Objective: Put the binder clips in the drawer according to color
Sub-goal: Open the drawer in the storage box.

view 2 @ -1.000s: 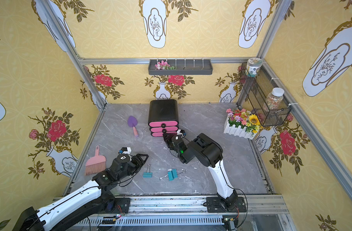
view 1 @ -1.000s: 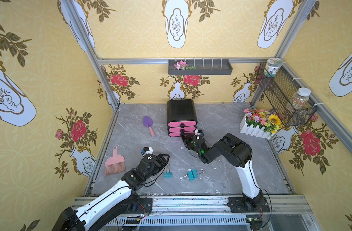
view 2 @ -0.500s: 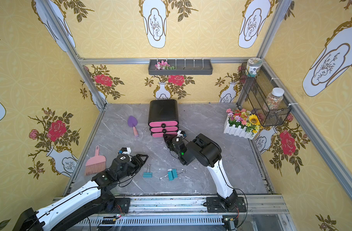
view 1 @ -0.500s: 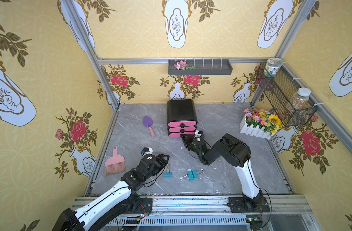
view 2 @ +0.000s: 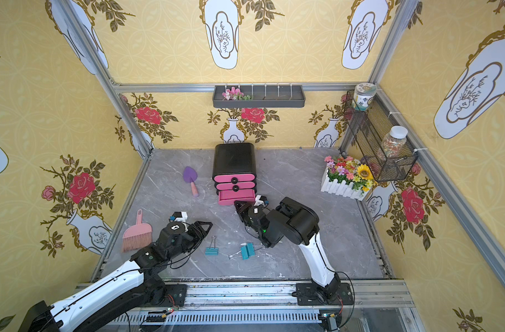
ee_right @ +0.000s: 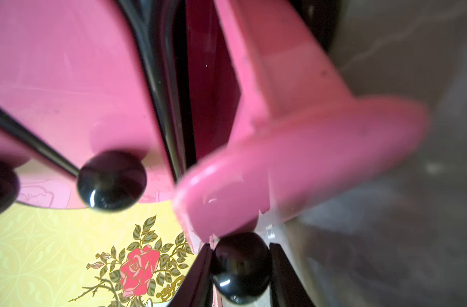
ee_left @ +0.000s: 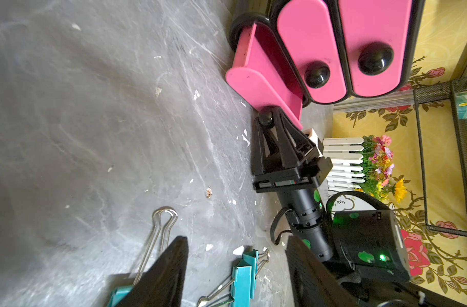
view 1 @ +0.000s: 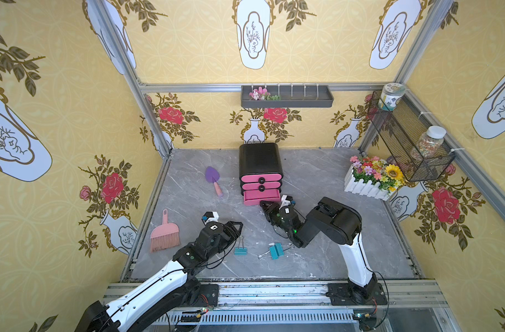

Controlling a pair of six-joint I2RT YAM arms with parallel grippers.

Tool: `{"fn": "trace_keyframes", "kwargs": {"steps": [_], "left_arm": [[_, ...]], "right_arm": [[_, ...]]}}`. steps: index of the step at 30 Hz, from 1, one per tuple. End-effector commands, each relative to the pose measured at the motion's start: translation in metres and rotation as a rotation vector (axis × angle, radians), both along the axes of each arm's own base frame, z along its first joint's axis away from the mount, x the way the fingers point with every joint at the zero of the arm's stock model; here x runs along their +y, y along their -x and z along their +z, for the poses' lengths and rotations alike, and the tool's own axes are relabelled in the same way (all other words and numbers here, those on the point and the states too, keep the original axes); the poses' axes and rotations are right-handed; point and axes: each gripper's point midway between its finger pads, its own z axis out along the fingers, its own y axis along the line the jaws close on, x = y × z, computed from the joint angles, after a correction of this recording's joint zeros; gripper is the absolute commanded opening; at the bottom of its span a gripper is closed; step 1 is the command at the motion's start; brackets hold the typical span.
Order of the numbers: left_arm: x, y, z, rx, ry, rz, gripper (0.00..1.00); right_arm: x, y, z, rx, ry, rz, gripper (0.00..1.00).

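"What's the left tool (view 1: 236,227) doing?"

"It hangs with its jaws well apart and nothing in them, just beside a teal clip (view 1: 240,250) that lies flat on the desk (view 1: 188,201), wire handles toward the back wall"

"And the drawers?"

"The bottom drawer (view 1: 261,197) of the black cabinet (view 1: 260,156) is partway out, and the two drawers above (view 1: 251,178) are closed. The right tool (view 1: 264,204) has its jaws clamped on that drawer's round knob (ee_right: 240,268), one on each side"

"Anything further right?"

"Two more teal clips (view 1: 275,251), touching each other, well in front of the cabinet"

"So how should the pull go?"

"Straight out along the drawer's own line, I'd say, slowly, with no lift or twist. That knob is round and glossy and could slip out of a sideways tug. The little cabinet also looks light enough to slide across the desk instead of giving up the drawer. Open it wide enough for a clip to drop in from above, stop short of pulling it right out, then let go and back away so the left tool has room"
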Motion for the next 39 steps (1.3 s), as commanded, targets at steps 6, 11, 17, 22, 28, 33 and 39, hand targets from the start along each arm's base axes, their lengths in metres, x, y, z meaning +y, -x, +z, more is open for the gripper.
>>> {"fn": "trace_keyframes", "kwargs": {"steps": [6,11,17,22,28,33,39], "left_arm": [[0.002,0.002,0.002,-0.013,0.000,-0.002,0.64],[0.004,0.003,0.003,-0.018,0.005,0.002,0.64],[0.007,0.006,0.004,-0.021,0.010,0.006,0.64],[0.010,0.007,0.002,-0.009,-0.009,0.011,0.64],[0.018,0.010,-0.002,0.062,-0.122,0.017,0.64],[0.021,0.014,-0.006,0.139,-0.228,-0.012,0.63],[0.019,0.029,-0.015,0.229,-0.353,-0.066,0.64]], "right_arm": [[-0.006,0.022,-0.003,0.041,0.045,-0.008,0.24],[0.000,0.035,-0.003,0.046,0.062,0.010,0.25],[0.001,0.044,-0.008,0.053,0.054,0.013,0.27],[0.004,0.048,-0.004,0.044,0.057,0.027,0.46],[-0.002,0.056,0.010,0.026,0.090,0.038,0.62],[-0.011,0.067,0.028,0.005,0.135,0.063,0.64],[-0.023,0.083,0.054,-0.039,0.230,0.116,0.73]]}}
